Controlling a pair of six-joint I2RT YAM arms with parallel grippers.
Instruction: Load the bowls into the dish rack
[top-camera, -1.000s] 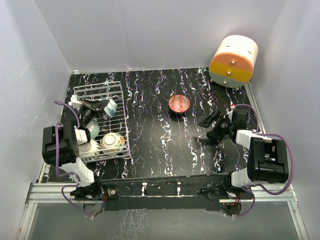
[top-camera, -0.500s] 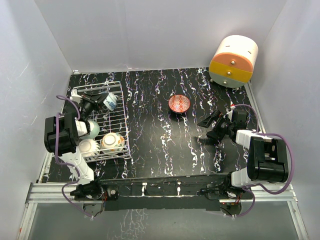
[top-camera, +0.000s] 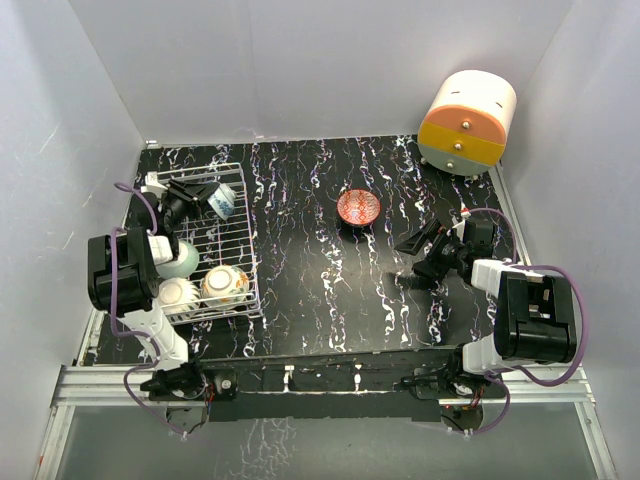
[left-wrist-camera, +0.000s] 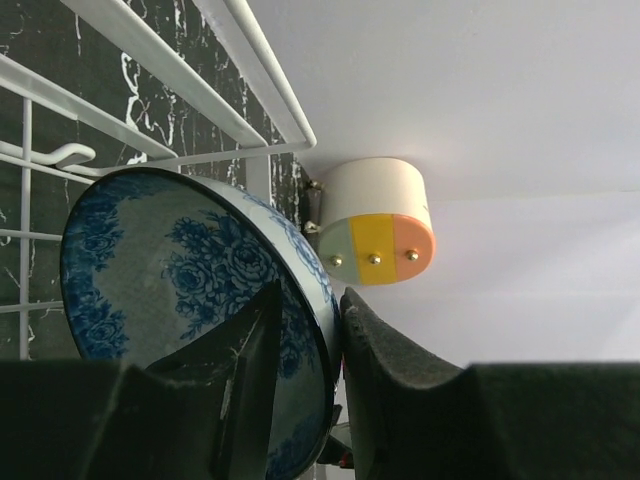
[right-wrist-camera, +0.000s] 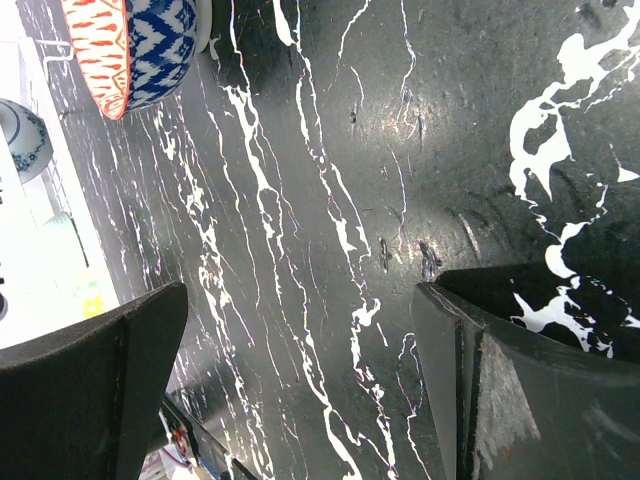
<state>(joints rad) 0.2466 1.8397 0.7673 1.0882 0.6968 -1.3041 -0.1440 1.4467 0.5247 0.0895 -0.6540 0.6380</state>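
The left gripper (left-wrist-camera: 311, 295) holds the blue-patterned bowl (left-wrist-camera: 150, 270) tipped on edge at the far end of the dish rack (top-camera: 250, 240), 1 finger inside the rim and 1 outside, likely to stand it among the wires; I cannot tell whether they pinch it. The mint-green bowl (top-camera: 183, 258), cream bowl (top-camera: 178, 293) and yellow bowl (top-camera: 225, 283) crowd the rack's near end. The red-patterned bowl (top-camera: 358, 207) sits out on the table (top-camera: 330, 290), nearer the right gripper (right-wrist-camera: 300, 370), whose fingers gape wide around nothing.

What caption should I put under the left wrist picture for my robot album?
The left gripper straddles the rim of the blue-patterned bowl at the dish rack, drawer unit behind.
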